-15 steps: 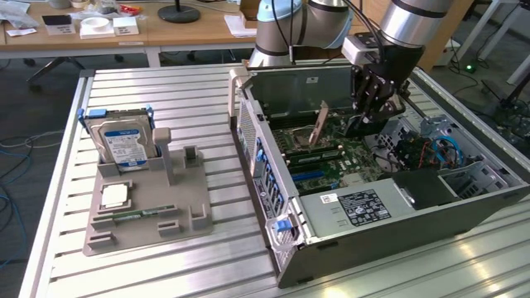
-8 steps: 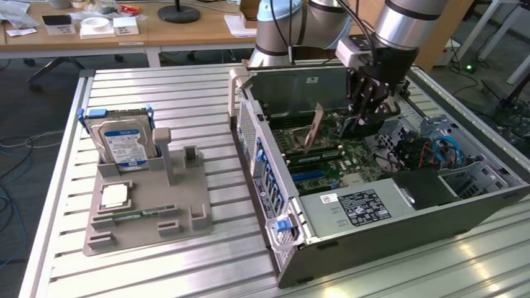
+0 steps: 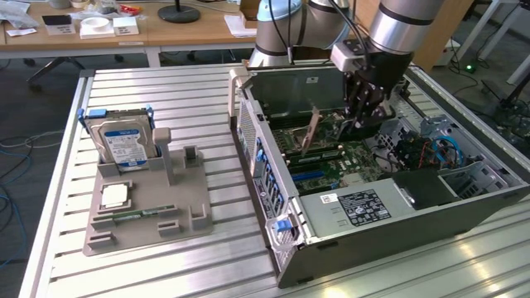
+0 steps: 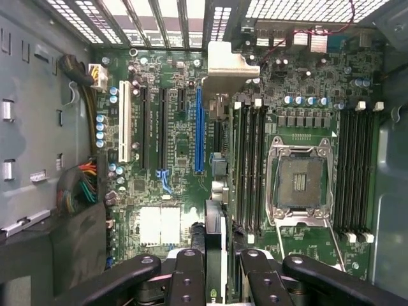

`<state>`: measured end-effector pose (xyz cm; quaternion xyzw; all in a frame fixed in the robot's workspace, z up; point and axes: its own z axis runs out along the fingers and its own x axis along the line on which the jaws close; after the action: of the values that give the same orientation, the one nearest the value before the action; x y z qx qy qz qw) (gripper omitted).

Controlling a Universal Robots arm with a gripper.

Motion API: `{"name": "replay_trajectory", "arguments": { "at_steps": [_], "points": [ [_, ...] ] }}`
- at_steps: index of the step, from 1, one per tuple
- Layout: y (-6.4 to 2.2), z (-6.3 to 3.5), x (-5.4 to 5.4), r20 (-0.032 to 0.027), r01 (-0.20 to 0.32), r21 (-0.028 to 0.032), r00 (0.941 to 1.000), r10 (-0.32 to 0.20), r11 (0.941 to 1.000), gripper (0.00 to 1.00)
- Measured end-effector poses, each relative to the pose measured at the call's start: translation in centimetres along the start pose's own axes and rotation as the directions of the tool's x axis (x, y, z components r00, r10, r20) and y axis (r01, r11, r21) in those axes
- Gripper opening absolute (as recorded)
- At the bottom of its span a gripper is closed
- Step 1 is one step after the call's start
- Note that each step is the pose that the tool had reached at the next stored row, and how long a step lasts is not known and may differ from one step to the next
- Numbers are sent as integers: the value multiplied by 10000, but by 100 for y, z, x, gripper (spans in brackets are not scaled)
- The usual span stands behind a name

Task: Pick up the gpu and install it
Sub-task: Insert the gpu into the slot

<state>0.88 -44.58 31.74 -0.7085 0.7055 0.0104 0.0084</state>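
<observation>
The gripper (image 3: 362, 126) is pinching the gpu (image 3: 314, 132) between its fingers, holding it on edge inside the case (image 3: 389, 239). I'd judge that is so the card's lower edge is facing the board for seating. The gpu is hanging above the blue slot (image 4: 199, 127), running along it but sitting slightly off toward the RAM banks (image 4: 250, 159), and it is looking clear of the board. Its silver bracket (image 4: 231, 60) is reaching past the blue slot's far end toward the vented rear wall (image 4: 159, 19). The RAM banks are crowding one flank of the blue slot, while the black slots (image 4: 159, 127) on the other flank are leaving freer room.
</observation>
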Motion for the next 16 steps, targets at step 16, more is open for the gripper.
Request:
{"name": "replay_trajectory", "arguments": {
  "at_steps": [16],
  "points": [
    [96, 33, 71, -7, -146, 16, 9999, 146, 9999, 26]
  ]
}}
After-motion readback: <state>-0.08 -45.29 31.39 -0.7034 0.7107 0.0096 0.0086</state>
